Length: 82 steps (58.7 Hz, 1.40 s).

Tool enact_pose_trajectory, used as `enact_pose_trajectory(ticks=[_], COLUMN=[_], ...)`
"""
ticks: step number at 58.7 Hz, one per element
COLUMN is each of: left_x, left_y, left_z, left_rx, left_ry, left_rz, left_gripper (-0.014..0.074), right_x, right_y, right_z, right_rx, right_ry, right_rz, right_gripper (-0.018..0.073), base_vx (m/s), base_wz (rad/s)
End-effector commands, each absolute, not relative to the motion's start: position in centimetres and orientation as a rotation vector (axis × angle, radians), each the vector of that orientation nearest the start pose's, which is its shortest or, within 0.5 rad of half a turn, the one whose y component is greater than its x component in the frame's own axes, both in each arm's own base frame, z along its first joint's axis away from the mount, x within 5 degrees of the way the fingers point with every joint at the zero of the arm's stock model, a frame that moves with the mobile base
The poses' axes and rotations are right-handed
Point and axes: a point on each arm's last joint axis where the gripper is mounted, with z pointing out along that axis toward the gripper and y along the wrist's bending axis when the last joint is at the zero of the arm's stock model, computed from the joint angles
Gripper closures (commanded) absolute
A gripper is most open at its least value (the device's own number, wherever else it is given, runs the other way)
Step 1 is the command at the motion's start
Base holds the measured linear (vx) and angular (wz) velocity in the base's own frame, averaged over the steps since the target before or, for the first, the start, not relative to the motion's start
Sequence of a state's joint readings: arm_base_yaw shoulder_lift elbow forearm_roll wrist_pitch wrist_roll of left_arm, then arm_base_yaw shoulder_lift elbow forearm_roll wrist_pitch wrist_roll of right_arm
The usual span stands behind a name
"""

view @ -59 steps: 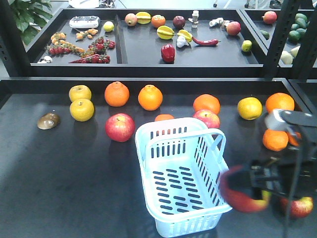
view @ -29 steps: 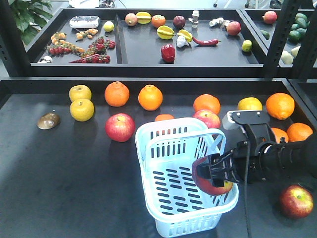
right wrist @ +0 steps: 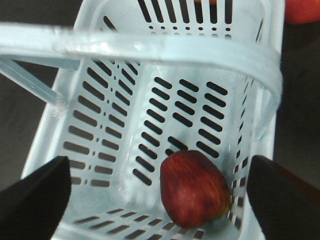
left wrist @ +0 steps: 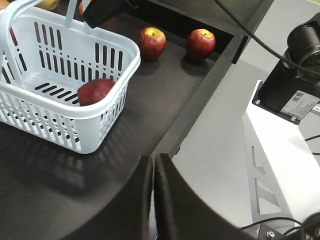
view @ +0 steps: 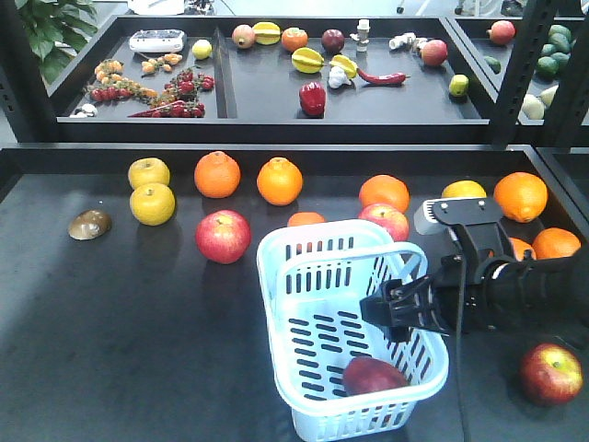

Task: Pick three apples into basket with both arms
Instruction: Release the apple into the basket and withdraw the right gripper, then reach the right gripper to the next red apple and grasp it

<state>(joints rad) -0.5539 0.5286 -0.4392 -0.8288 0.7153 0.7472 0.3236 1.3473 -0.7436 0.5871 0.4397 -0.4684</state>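
Black table (view: 110, 313) beneath basket (view: 322, 250), grey floor (left wrist: 220, 125)

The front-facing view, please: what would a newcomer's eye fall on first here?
Most likely the pale blue basket in the middle of the dark table, with one dark-red apple lying in its near right corner. Next, the right tool hanging open above that apple. Behind runs a bright row of oranges and yellow pears.
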Motion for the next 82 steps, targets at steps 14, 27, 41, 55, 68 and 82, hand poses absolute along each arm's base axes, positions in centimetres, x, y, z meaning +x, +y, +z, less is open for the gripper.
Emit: enact_pose_trajectory(ticks=[14, 27, 41, 55, 68, 82], left_x=[6.0, 6.0, 6.1, 6.1, 6.1, 6.2], left_y=[-8.9, -8.9, -8.9, -8.9, -8.8, -8.7], left_z=[29.0, 29.1, 29.0, 29.0, 29.0, 28.9], left_rx=[0.878, 0.87, 0.871, 0.871, 0.871, 0.884], left_ry=[1.883, 1.879, 1.878, 1.878, 1.877, 1.874], left_rz=[-0.854, -0.85, -0.846, -0.845, -0.841, -0.798], left_gripper=[0.0602, 0.0602, 0.0602, 0.0602, 0.0602, 0.0602], right_x=[20.3, 20.3, 22.0, 25.7, 29.1, 31.6], right_y=[6.6, 1.3, -1.7, -5.5, -6.6, -7.1], right_z=[27.2, 28.1, 26.6, 23.7, 20.5, 18.4], right_rx=[-0.418, -0.091, 0.045, 0.263, 0.238, 0.23], right_ry=[2.541, 2.543, 2.577, 2.762, 2.924, 2.958], right_rz=[0.257, -0.121, -0.17, -0.163, -0.153, -0.137], right_gripper=[0.0495, 0.0557, 0.0333, -0.0104, -0.0161, -0.0137], base_vx=[0.0, 0.0, 0.0, 0.0, 0.0, 0.0], base_wz=[0.0, 0.0, 0.0, 0.0, 0.0, 0.0])
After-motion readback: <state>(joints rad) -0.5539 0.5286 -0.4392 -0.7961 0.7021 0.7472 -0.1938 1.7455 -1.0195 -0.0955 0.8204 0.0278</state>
